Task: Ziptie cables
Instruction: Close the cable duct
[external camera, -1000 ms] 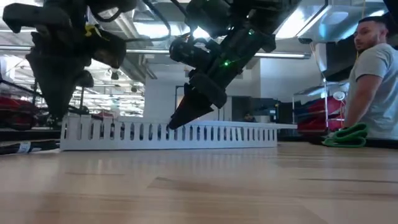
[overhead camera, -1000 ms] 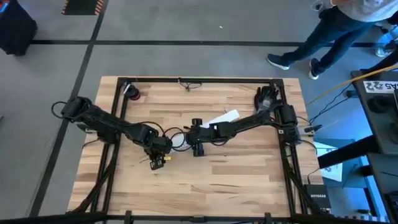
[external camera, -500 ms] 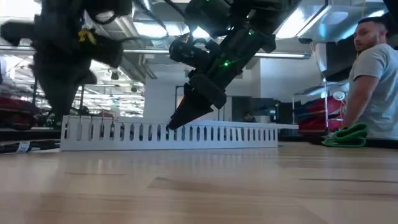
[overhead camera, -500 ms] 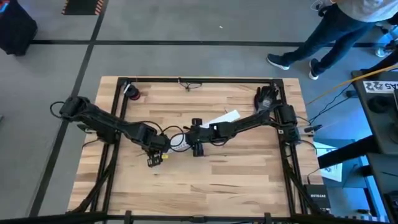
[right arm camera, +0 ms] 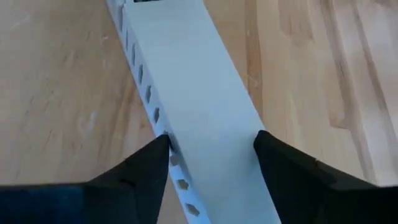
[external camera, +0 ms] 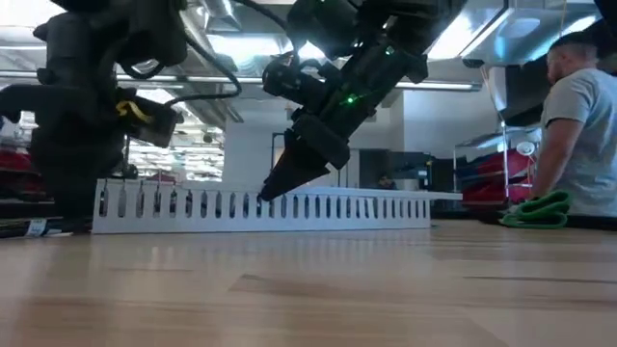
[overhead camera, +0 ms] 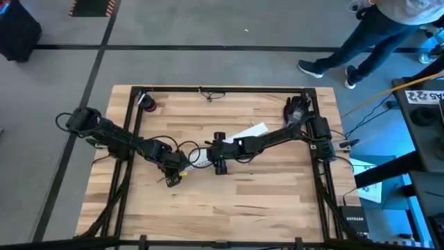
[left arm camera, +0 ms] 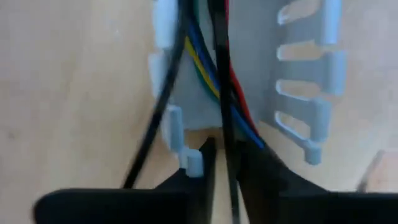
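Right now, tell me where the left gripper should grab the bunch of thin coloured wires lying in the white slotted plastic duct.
Probably where the thin coloured wires leave the open end of the white slotted plastic duct. Bring the left gripper in from above, straddling the bunch: the duct's slotted walls hem it in elsewhere.

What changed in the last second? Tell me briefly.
The left gripper dropped lower toward the table, at the end of the white slotted tray holding the cables. The right gripper stayed clamped on the tray, which did not move.
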{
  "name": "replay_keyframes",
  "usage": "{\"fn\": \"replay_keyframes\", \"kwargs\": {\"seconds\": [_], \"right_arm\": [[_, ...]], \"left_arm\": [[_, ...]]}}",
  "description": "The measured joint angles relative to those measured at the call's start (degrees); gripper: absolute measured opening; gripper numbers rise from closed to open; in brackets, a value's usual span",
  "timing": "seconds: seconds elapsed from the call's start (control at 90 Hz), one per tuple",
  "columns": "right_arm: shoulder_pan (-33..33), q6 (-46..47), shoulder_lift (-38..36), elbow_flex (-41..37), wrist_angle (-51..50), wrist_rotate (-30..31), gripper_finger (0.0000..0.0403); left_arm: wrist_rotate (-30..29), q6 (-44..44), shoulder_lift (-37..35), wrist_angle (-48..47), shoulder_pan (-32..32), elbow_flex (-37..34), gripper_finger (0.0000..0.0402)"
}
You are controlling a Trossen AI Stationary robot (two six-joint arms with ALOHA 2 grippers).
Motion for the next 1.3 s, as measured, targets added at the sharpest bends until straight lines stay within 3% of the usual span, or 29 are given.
{"fn": "replay_keyframes", "kwargs": {"seconds": [0.122,0.233,0.4,0.533,0.633,0.811,1.033,1.3], "right_arm": [[0.00,-0.02,0.00,0.00,0.03,0.00,0.0234],[0.02,-0.04,0.00,0.00,0.10,-0.02,0.0234],[0.02,-0.18,0.05,-0.02,1.08,-0.02,0.0234],[0.02,-0.20,0.12,-0.04,2.08,-0.06,0.0234],[0.00,-0.20,0.15,-0.04,2.38,-0.07,0.0234],[0.02,-0.20,0.15,-0.04,2.54,0.31,0.0234],[0.02,-0.22,0.15,-0.04,2.75,0.37,0.0234],[0.02,-0.24,0.15,-0.02,2.47,0.44,0.0234]], "left_arm": [[5.79,-0.04,-0.34,-0.71,0.39,2.92,0.0127],[5.63,-0.65,-1.86,-4.84,-0.07,6.60,0.0155],[-0.95,-1.08,-5.64,-12.40,-1.67,13.24,0.0169],[-9.06,-1.03,-8.52,-12.92,-2.78,16.35,0.0170],[-13.17,-1.02,-9.45,-12.24,-3.04,16.53,0.0170],[-15.15,-0.45,-8.92,-11.43,-0.68,16.52,0.0177],[-15.00,4.42,-5.23,-9.78,3.46,16.12,0.0228],[-14.84,6.49,-1.43,-7.82,3.16,11.88,0.0270]]}}
